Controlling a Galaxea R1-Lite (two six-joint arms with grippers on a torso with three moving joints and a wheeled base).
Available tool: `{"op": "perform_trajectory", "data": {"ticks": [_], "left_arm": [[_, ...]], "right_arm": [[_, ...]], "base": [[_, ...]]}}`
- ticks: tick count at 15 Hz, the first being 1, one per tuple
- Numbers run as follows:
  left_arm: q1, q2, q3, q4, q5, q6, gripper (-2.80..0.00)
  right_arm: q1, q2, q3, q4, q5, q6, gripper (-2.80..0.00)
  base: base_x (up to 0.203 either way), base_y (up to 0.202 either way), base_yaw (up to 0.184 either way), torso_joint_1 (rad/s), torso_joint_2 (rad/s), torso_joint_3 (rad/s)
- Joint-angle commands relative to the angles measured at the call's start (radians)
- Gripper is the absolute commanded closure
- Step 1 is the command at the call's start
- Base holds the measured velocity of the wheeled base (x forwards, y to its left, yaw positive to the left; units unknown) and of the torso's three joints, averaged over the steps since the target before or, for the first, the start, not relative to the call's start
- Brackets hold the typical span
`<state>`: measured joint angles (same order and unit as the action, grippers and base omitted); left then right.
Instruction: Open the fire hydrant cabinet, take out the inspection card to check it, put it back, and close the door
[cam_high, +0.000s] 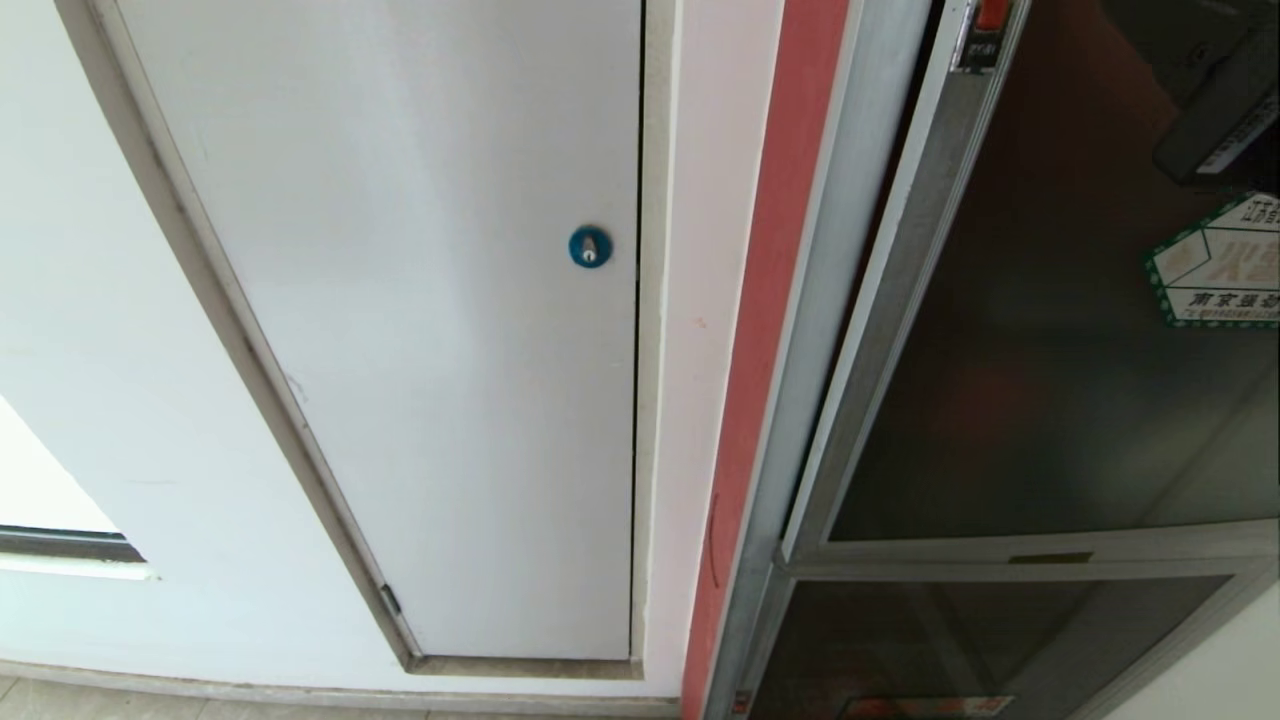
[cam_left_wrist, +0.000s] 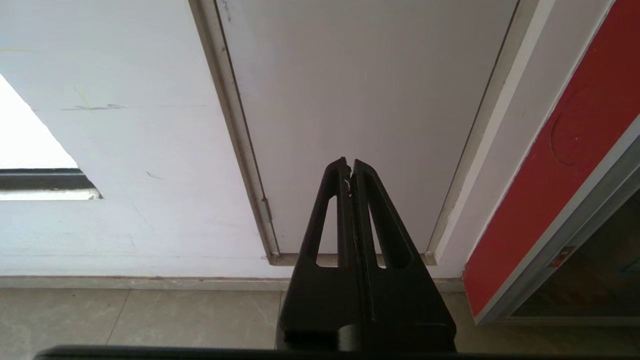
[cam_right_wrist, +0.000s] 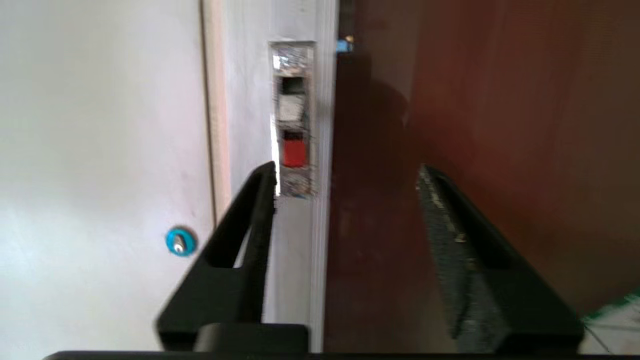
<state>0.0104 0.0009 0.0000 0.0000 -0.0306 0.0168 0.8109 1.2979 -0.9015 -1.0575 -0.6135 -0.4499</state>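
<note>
My right pincer (cam_right_wrist: 347, 185) stands open about half way and holds nothing; between its two fingers I see the silver frame edge of the door (cam_right_wrist: 480, 125) and, just beyond the tips, the recess with the red latch tab (cam_right_wrist: 293, 152). I judge that I am placed here because the tab is the way to work this door, so the pincer faces it directly, fingers apart and free, on both sides of the frame edge. A little further, to one side of the pincer, is the plain white panel (cam_high: 420, 330) with its round blue lock (cam_right_wrist: 180, 241); this one is not part of my work. On the other side of the pincer lies the dark tinted glass of the door, with a brownish-red tone. In the head view the door appears to stand slightly away from the red side of the fire hydrant cabinet (cam_high: 770, 330), but I cannot say this for sure. On the glass is the hexagonal sticker (cam_high: 1222, 265) with a green border; it carries Chinese characters, cut by the picture edge, and I read only "南京" in its lower line. The inspection card I cannot see in any view. My left pincer (cam_left_wrist: 350, 167) is parked low, far from the work, closed with nothing in it, pointing at the bottom of the white panel above the floor tiles (cam_left_wrist: 140, 315).
</note>
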Motion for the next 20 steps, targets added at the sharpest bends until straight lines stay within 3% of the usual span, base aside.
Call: {"op": "perform_trajectory", "data": {"ticks": [1, 6, 12, 20], "left_arm": [[0.000, 0.001, 0.000, 0.000, 0.000, 0.000, 0.00], [0.000, 0.001, 0.000, -0.002, 0.000, 0.000, 0.00], [0.000, 0.001, 0.002, 0.000, 0.000, 0.000, 0.00], [0.000, 0.001, 0.001, 0.000, 0.000, 0.000, 0.00]], "right_arm": [[-0.002, 0.059, 0.005, -0.037, 0.015, -0.008, -2.80], [-0.001, 0.090, 0.036, -0.117, 0.028, -0.076, -2.80], [-0.005, 0.152, -0.117, -0.114, 0.037, -0.096, -2.80], [-0.085, 0.204, -0.177, -0.110, 0.051, -0.104, -2.80]], "base": [[0.000, 0.000, 0.000, 0.000, 0.00, 0.000], [0.000, 0.000, 0.000, 0.000, 0.00, 0.000], [0.000, 0.000, 0.000, 0.000, 0.00, 0.000], [0.000, 0.000, 0.000, 0.000, 0.00, 0.000]]}}
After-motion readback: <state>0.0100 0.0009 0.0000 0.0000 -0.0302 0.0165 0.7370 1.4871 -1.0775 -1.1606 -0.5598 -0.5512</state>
